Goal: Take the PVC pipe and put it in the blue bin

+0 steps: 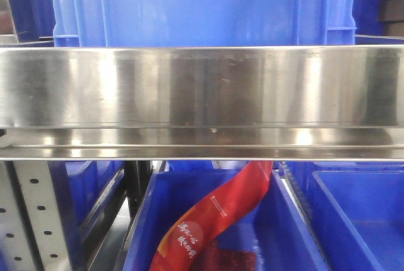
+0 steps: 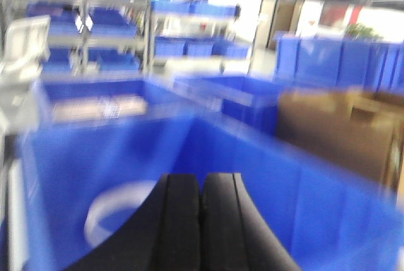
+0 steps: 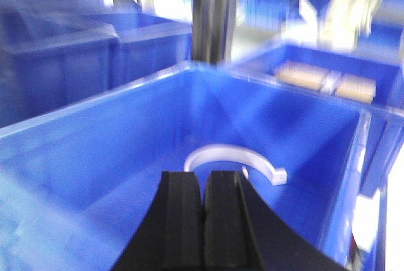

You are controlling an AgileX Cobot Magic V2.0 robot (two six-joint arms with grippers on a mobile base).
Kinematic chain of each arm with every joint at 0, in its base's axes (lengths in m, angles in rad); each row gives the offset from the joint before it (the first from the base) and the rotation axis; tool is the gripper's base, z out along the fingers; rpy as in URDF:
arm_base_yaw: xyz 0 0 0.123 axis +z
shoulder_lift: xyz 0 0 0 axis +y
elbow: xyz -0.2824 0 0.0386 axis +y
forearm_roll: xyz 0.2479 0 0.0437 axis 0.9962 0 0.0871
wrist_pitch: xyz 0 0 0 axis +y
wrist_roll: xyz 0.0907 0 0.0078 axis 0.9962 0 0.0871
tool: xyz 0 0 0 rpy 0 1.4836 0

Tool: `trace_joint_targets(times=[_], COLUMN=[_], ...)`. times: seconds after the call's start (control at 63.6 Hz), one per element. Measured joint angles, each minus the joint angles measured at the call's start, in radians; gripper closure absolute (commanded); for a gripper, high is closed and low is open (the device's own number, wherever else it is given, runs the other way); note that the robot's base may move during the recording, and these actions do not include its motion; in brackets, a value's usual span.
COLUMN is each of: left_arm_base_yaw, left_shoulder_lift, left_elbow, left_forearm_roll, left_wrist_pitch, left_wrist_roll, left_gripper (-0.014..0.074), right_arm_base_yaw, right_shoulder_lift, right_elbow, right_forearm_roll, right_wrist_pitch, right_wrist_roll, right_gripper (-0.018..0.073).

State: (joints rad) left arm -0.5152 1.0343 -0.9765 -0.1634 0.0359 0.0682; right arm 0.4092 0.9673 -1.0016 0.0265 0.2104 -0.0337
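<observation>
The left gripper (image 2: 201, 204) rises from the bottom centre of its wrist view, its two black fingers (image 2: 177, 220) pressed together with no gap. The right gripper (image 3: 203, 201) sits likewise at the bottom centre of its own view, black fingers (image 3: 182, 220) closed flush against each other and holding nothing.

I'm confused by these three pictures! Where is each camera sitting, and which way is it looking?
Front view: faces a shiny steel shelf, a blue crate above, a red bag below; no robot parts show.
Left wrist view: sits behind the shut left gripper, looking into a blue bin at a blurry white ring.
Right wrist view: sits behind the shut right gripper, looking into the bin at a white curved piece.
Both wrist views share a bin with a white curved part.
</observation>
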Motion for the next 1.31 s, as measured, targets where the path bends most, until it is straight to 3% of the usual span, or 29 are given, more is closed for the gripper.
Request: trace_joint_targets(times=[0.189, 0.378, 0.629, 1.117, 1.306], left_arm_base_yaw=[0.000, 0.000, 0.000, 0.000, 0.000], left_shoulder_lift=[-0.241, -0.437, -0.539, -0.543, -0.543], left_elbow=[0.264, 0.387, 0.400, 0.400, 0.400], left_forearm_roll=[-0.015, -0.017, -0.017, -0.018, -0.018], left_wrist_pitch=[-0.010, -0.019, -0.011, -0.011, -0.011], left_wrist_roll=[0.000, 0.000, 0.000, 0.000, 0.000], left_gripper=[0.0708, 0.0708, 0.0708, 0.0708, 0.0708], right_arm_base_yaw=[0.000, 0.000, 0.000, 0.000, -0.020], right_shoulder_lift=[-0.196, -0.335, -0.378, -0.378, -0.425], right_elbow=[0.167, 0.197, 0.197, 0.197, 0.294], right_forearm_roll=[0.000, 0.000, 0.002, 0.004, -0.027], right_wrist_pitch=[-0.009, 0.039, 0.039, 0.039, -0.007], right_wrist_roll=[0.000, 0.000, 0.000, 0.000, 0.000], right_gripper=[0.0727, 0.0727, 0.0727, 0.0727, 0.0727])
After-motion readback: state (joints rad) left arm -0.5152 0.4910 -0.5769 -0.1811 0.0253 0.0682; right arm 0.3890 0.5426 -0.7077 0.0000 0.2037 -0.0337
